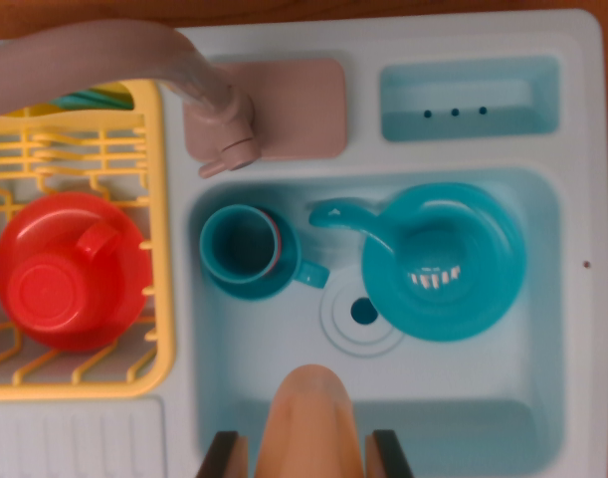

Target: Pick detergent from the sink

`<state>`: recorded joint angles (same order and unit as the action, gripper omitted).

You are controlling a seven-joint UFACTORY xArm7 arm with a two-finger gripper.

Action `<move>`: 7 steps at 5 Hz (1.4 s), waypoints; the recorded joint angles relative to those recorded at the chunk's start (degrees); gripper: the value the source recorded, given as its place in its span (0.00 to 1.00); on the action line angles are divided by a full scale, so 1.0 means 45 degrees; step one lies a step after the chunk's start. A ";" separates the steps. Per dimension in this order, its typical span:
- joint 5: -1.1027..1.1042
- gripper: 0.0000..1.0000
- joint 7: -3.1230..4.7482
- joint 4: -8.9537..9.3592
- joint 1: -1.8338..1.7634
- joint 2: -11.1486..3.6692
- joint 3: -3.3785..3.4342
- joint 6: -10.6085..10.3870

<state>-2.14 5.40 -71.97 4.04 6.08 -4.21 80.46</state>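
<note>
The gripper (308,453) sits at six o'clock in the wrist view, its two dark fingers (224,456) pressed against the sides of an orange detergent bottle (310,418), clamping it above the near edge of the pale blue sink (552,329). In the basin, a teal cup (246,251) lies at ten o'clock and a teal pan (438,261) at one o'clock. A red cup (70,271) rests in the yellow rack (156,199) at nine o'clock, under the grey faucet (209,95).

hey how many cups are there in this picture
2. A teal cup lies in the sink, at its left by the drain. A red cup sits upside down in the yellow rack. Others may be hidden.
</note>
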 joint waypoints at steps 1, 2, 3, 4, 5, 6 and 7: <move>0.0000 1.00 0.0000 0.0000 0.0000 0.0000 0.0000 0.0000; 0.0020 1.00 -0.0030 -0.0399 0.0000 0.0117 0.0001 0.0514; 0.0020 1.00 -0.0030 -0.0399 0.0000 0.0117 0.0001 0.0514; 0.0038 1.00 -0.0056 -0.0757 -0.0001 0.0222 0.0001 0.0977; 0.0038 1.00 -0.0056 -0.0757 -0.0001 0.0222 0.0001 0.0977; 0.0055 1.00 -0.0081 -0.1099 -0.0001 0.0322 0.0002 0.1417; 0.0055 1.00 -0.0081 -0.1099 -0.0001 0.0322 0.0002 0.1417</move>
<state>-1.90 5.03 -76.91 4.04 7.52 -4.20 86.84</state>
